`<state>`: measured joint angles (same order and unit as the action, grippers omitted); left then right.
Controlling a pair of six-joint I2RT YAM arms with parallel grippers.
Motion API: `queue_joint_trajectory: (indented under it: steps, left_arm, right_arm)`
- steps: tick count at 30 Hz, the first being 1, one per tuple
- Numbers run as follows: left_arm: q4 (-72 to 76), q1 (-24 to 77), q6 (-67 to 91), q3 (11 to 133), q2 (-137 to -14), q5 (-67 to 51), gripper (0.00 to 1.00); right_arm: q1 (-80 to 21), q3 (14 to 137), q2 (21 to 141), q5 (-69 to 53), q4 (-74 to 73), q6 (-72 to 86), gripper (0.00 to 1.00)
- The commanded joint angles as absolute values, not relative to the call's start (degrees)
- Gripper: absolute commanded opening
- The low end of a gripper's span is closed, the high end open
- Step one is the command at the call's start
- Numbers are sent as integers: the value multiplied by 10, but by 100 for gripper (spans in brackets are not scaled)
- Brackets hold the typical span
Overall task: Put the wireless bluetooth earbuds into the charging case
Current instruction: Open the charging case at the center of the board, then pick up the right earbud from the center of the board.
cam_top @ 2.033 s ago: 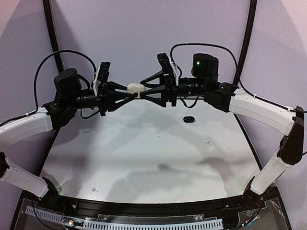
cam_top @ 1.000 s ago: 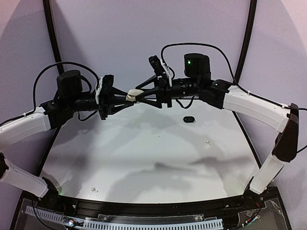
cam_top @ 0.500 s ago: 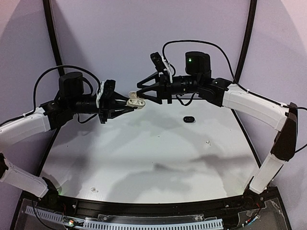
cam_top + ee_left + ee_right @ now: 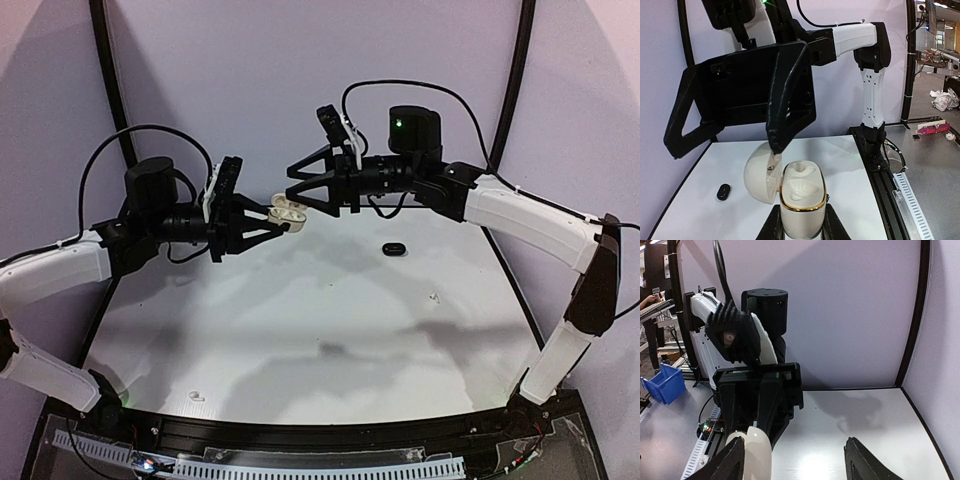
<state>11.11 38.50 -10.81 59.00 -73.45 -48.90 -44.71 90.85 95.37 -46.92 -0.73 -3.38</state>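
My left gripper (image 4: 283,214) is shut on the body of a white, gold-rimmed charging case (image 4: 801,192) and holds it in the air over the far table. The case lid (image 4: 760,172) is swung open to the back, and both sockets look empty. My right gripper (image 4: 297,188) is open, facing the left one. One of its fingertips (image 4: 775,147) sits at the lid's edge, and the lid also shows in the right wrist view (image 4: 757,455). Two tiny white bits lie on the table (image 4: 196,397) (image 4: 432,297); they are too small to tell as earbuds. No black buds are visible.
A small black oval object (image 4: 393,248) lies on the white table right of centre, also visible in the left wrist view (image 4: 724,191). A curved purple backdrop with black poles (image 4: 110,90) encloses the table. A black rail (image 4: 320,435) runs along the near edge.
Both grippers held the closed case; the right one let go and opened, and the lid now stands open. The left gripper has carried the case slightly right and lower.
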Motion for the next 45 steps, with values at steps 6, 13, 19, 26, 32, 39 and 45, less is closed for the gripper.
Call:
queue_joint_trajectory:
  steps: [6,13,19,26,32,39,45]
  left_arm:
    - [174,388,-61,560,-735,-478,1]
    - [263,388,-26,494,-714,-431,1]
    - [303,388,-22,462,-705,-419,1]
    - [314,388,-24,443,-690,-411,1]
    - [298,388,-39,440,-681,-405,1]
    - [303,388,-42,436,-683,-405,1]
    - [306,388,-48,439,-687,-407,1]
  right_arm:
    - [-412,927,923,-409,12,49,72]
    - [-264,852,853,-87,-229,199,67]
    - [-223,795,909,5,-446,76,61]
    - [-183,753,1012,48,-501,17,50]
    - [-179,772,1087,74,-510,-16,56]
    - [-174,775,1111,56,-506,-30,49]
    - [-173,775,1120,56,-489,-50,36]
